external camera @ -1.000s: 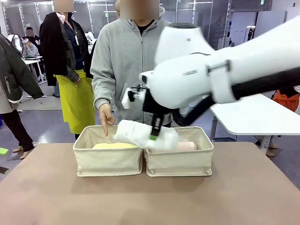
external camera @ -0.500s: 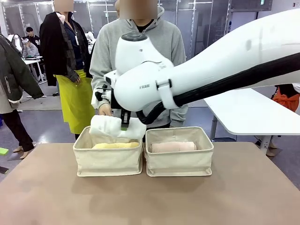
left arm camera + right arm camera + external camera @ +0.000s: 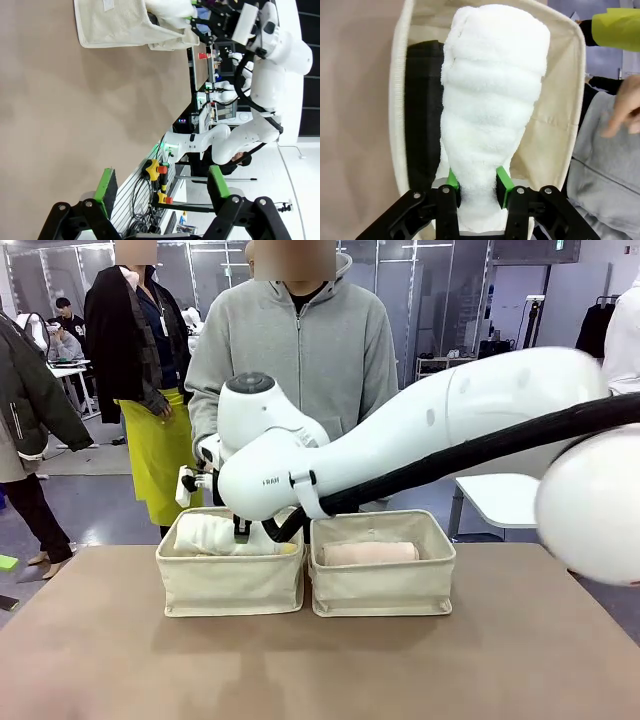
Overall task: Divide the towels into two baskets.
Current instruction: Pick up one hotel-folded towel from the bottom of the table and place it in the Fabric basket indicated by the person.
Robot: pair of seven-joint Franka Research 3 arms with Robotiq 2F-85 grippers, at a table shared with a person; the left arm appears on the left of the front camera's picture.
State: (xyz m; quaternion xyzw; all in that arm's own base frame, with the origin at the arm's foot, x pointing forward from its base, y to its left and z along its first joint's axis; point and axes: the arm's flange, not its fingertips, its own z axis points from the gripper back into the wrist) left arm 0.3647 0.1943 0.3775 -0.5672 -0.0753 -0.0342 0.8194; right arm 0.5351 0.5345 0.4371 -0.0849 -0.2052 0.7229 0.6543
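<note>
The right claw (image 3: 478, 187) pinches the white towel (image 3: 492, 105) over a basket (image 3: 397, 115); the left claw (image 3: 162, 187) gapes wide, empty.

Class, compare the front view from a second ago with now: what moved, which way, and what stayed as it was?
The right tool, still shut on the white towel, carried it from above the right basket leftward and down into the left basket. The person's hand stopped pointing into that basket. The pink towel, both baskets and the open left tool stayed as they were.
</note>
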